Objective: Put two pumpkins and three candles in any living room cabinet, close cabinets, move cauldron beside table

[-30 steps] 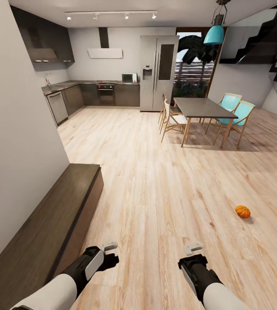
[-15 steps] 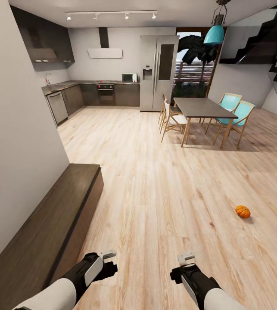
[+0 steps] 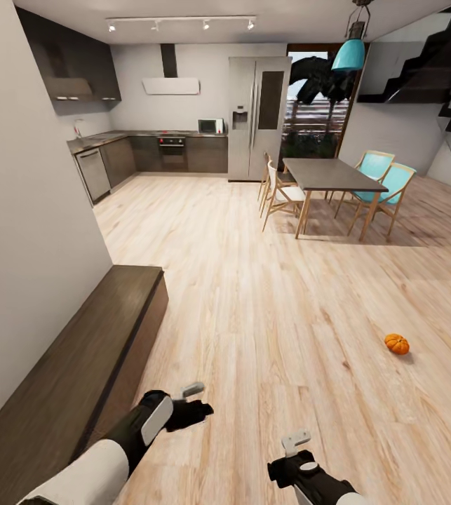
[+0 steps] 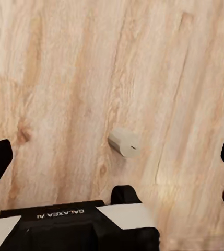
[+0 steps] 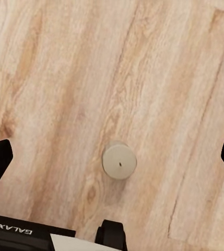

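Small pale cylindrical candle [image 5: 119,160] on light wooden plank floor [image 5: 49,78], seen end-on, long axis apparently upright, centred under right end effector [image 5: 113,157], released and empty. Left end effector [image 4: 113,157] likewise released, viewing candle obliquely. Right arm judged better placed.

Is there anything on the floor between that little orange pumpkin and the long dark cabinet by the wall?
In the head view, only bare wooden floor lies between the pumpkin and the cabinet.

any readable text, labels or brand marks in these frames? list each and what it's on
"GALAXEA AI": on the black housing of the left pincer, printed upside down in the left wrist view.
"GALAXE...": on the housing of the right pincer, upside down and cut off at the frame edge.
Fridge and microwave: no readable text.
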Robot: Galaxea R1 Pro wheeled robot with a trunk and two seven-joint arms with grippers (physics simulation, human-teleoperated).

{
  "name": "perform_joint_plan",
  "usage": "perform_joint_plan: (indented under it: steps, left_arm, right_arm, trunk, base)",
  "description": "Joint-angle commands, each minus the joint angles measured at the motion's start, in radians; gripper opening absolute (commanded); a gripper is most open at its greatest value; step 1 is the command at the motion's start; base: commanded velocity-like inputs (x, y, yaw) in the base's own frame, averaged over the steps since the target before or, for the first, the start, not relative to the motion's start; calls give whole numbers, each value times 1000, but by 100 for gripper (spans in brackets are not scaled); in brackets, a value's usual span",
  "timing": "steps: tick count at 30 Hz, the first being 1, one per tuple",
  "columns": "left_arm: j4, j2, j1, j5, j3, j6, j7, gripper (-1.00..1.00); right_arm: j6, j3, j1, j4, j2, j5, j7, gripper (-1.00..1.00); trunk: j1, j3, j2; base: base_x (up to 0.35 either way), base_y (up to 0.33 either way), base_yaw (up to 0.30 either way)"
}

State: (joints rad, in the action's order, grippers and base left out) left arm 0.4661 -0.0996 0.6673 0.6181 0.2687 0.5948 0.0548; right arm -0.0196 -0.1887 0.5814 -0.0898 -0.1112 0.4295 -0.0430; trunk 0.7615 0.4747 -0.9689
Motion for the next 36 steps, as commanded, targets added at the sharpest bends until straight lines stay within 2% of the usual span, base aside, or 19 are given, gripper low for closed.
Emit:
perform_joint_plan:
  steps: [1,2,3,4,6,7,9,13,16,22,29,32,36]
  left_arm:
    - [141,-1,2,13,-2,133,-9,100]
    - [258,-3,4,31,-3,233,-15,100]
    - [376,-5,7,60,-3,303,-18,100]
    - [610,-9,20,168,-4,373,-19,100]
    - [760,-6,39,306,-4,402,-19,100]
    - [800,-5,50,382,-4,408,-18,100]
    - [831,-3,104,596,-5,411,-18,100]
    - [831,-3,149,734,-5,395,-24,100]
    - [839,-1,157,758,-7,382,-27,100]
    - [841,1,158,765,-17,377,-27,100]
    - [842,6,158,769,-44,383,-24,100]
    - [842,7,158,770,-82,386,-24,100]
    - [843,8,158,771,-93,389,-24,100]
  right_arm:
    - [0,0,0,1,-2,-1,0,100]
    - [1,0,0,1,-3,-1,0,100]
    - [1,0,0,2,-4,-1,0,100]
    - [1,0,0,2,-5,-1,0,100]
    - [1,0,0,2,-4,-1,0,100]
    - [1,0,0,2,-3,-1,0,100]
    - [2,0,0,2,-3,-2,0,100]
    - [2,0,0,2,0,-4,0,100]
    - [2,0,0,10,-2,-4,0,100]
    - [13,0,-1,54,-5,-1,0,100]
    - [24,1,-31,62,-7,0,0,100]
    - [24,2,-45,63,-7,2,0,100]
    - [24,2,-58,62,-6,2,0,100]
  trunk:
    - [4,3,-7]
    - [8,7,-14]
    - [12,10,-21]
    - [15,13,-28]
    - [23,19,-42]
    - [27,22,-49]
    - [35,29,-63]
    - [50,41,-91]
    - [61,50,-112]
    - [84,69,-154]
    - [111,91,-203]
    - [123,101,-224]
    - [138,113,-252]
  base:
    - [0,0,0]
    - [0,0,0]
    - [0,0,0]
    - [0,0,0]
    - [0,0,0]
    - [0,0,0]
    - [0,0,0]
    - [0,0,0]
    - [0,0,0]
    - [0,0,0]
    - [0,0,0]
    - [0,0,0]
    - [0,0,0]
